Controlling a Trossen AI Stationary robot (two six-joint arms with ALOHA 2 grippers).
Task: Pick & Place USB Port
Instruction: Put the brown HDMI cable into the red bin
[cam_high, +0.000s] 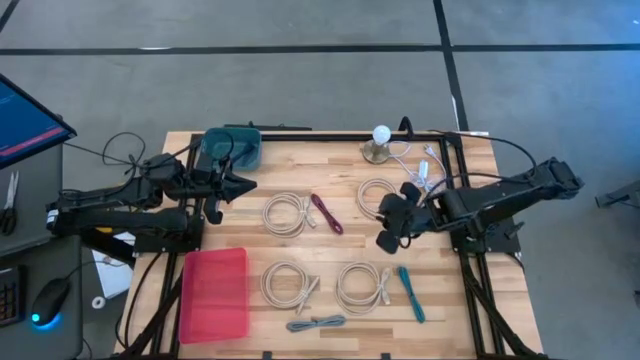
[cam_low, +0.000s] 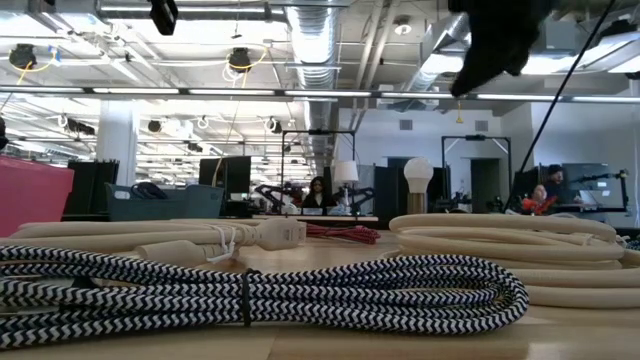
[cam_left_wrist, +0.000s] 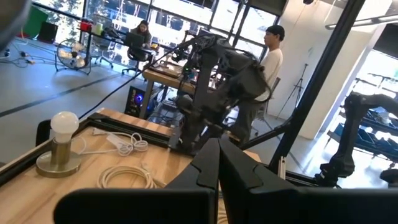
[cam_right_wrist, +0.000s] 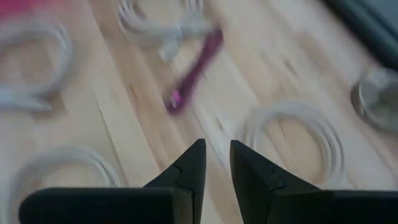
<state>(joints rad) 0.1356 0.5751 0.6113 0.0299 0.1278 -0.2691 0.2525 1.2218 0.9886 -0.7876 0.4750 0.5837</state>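
Several coiled cream cables lie flat on the wooden table, along with a magenta cable, a teal cable and a braided black-and-white cable. My right gripper hovers above the table by the right-hand cream coil, slightly open and empty. Its wrist view looks down on the magenta cable and a cream coil. My left gripper waits shut near the teal bin, touching nothing.
A red tray lies at the table's near left. A lamp with a round bulb and a loose white cord stand at the far edge. A black frame borders the table. People sit in the room behind.
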